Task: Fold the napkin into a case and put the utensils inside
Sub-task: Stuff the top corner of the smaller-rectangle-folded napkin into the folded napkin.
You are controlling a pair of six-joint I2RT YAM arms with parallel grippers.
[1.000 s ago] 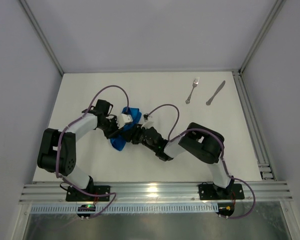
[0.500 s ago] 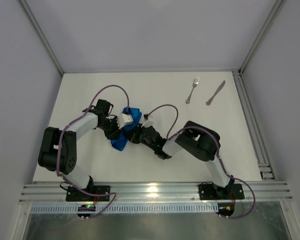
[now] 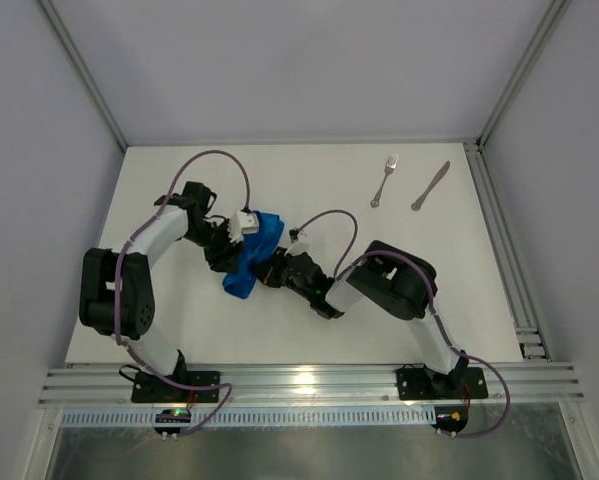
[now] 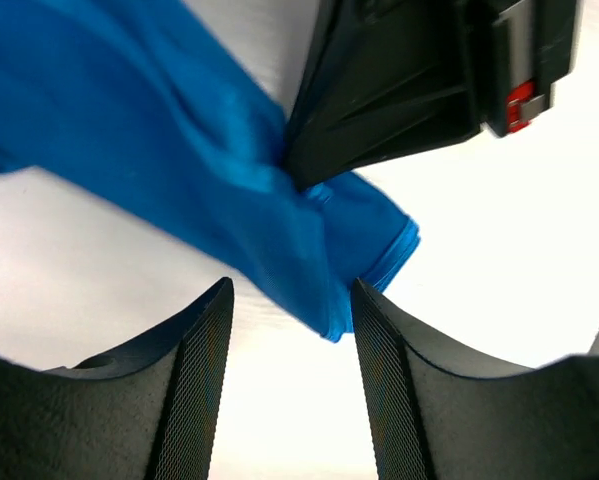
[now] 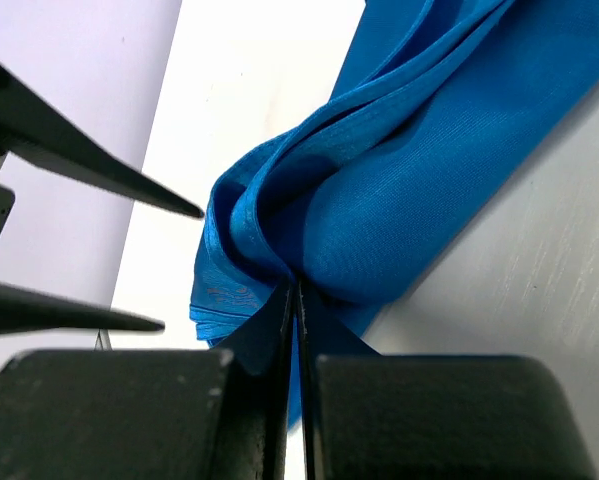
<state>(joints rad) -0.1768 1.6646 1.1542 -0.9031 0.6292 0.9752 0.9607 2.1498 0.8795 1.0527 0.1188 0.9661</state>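
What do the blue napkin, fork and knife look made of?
The napkin looks like soft woven cloth with slight sheen; it bunches into folds. The fork and knife seem silver-grey metal, though too small to be sure.

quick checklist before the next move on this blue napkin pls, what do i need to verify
1. Grip: the right tool is shut on the napkin: ok.
2. Release: the left tool is open, fingers apart: ok.
3. Clearance: left tool free of the cloth: cannot tell; a hem lies just past its fingertips.
4. Fold: napkin lying flat as a neat strip: not ok, it is bunched between the arms.
5. Cutlery: fork and knife lie apart on the table, away from both arms: ok.
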